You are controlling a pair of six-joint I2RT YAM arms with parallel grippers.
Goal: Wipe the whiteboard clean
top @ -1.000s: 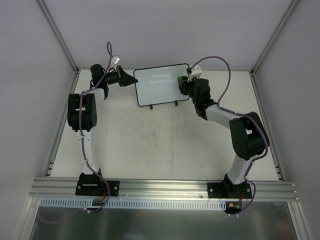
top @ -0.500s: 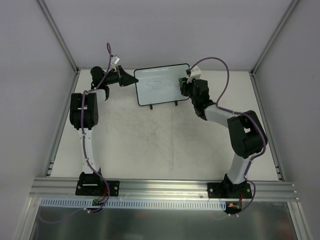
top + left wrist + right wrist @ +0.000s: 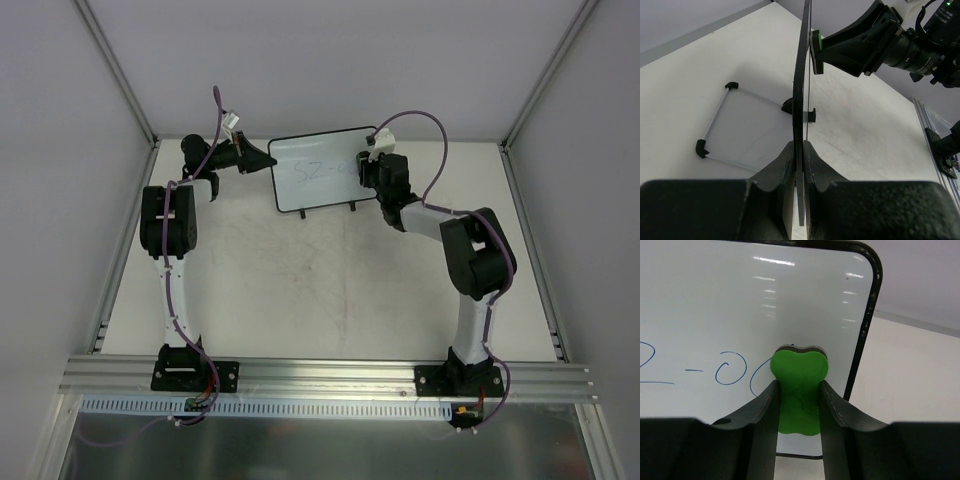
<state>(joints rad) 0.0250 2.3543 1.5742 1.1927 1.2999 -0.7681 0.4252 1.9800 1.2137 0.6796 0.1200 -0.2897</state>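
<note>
Holds the whiteboard (image 3: 300, 192) upright at the far side of the table (image 3: 330, 290), left gripper (image 3: 799, 146) clamped on its left edge. Presses a green eraser (image 3: 799, 365), pinched in the right gripper (image 3: 799, 387), against the board's right part beside blue writing (image 3: 725, 372)

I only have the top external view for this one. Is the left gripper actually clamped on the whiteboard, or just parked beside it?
Observer: Clamped. The left wrist view shows the left gripper shut on the edge of the whiteboard, which stands upright.
Operator: And the other arm?
Observer: The right gripper pinches a green eraser at the board's face, near its right edge.
Operator: Anything left to wipe?
Observer: Yes, blue writing shows just left of the eraser.
</note>
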